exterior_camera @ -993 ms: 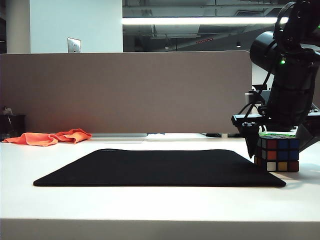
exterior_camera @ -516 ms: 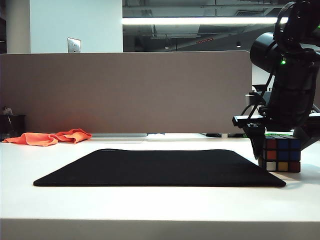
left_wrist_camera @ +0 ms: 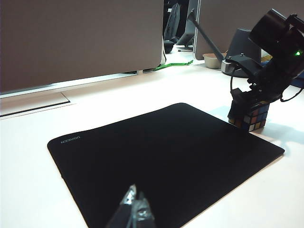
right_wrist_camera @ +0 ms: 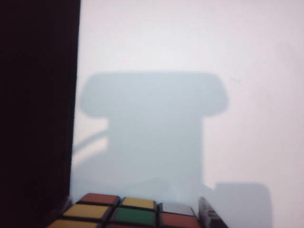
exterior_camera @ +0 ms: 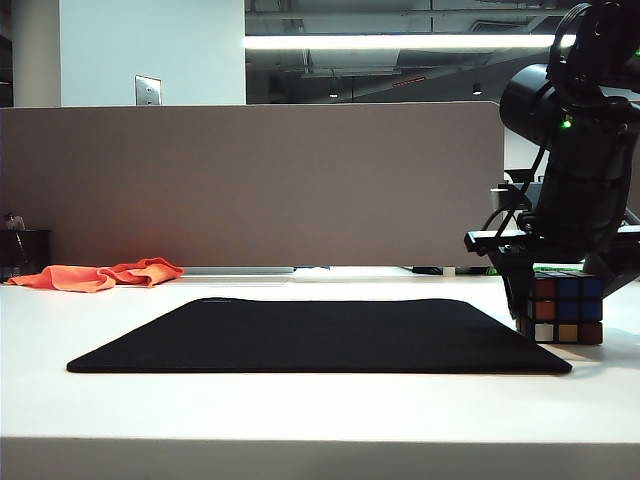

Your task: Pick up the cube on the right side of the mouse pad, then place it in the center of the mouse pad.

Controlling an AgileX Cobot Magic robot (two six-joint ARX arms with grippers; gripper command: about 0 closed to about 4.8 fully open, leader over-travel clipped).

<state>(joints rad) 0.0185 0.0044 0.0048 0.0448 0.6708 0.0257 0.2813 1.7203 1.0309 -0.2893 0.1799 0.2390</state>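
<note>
The cube, a black-framed puzzle cube with red, blue, orange, yellow and white stickers, stands on the white table just off the right edge of the mouse pad. My right gripper reaches down over it with one finger on each side, pressed to the cube's flanks. In the right wrist view the cube's top fills the space between the fingers. The left wrist view shows my left gripper shut and empty above the pad's near part, far from the cube.
An orange cloth lies at the back left of the table. A brown partition runs behind the table. A bowl and grey gear stand beyond the cube. Bare white table lies in front of the pad.
The right gripper's fingers have closed in on the cube, and the left finger nudged the cube a little to the right. The left gripper has not moved.
</note>
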